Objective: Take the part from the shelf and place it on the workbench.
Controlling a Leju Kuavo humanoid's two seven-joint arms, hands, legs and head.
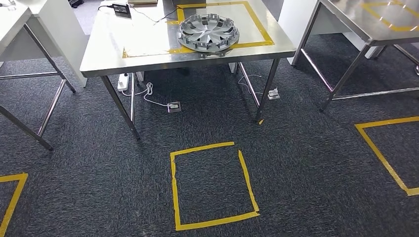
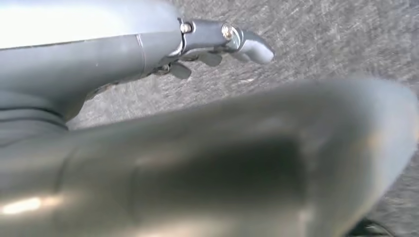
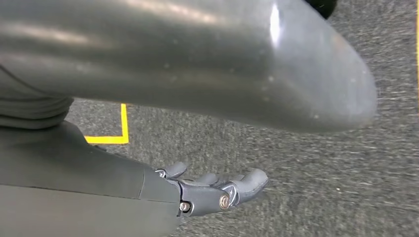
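A silver wheel cover lies flat on the steel workbench, inside a yellow tape outline, its front rim reaching the tape line. My left hand hangs over the grey carpet with its fingers stretched out and nothing in it; its thick thumb blurs across the near part of the left wrist view. Over the carpet too hangs my right hand, fingers loosely extended and holding nothing.
A yellow tape square marks the carpet in front of the workbench, with others at the right and left. Steel tables stand at left and right. A power strip and cables lie under the bench.
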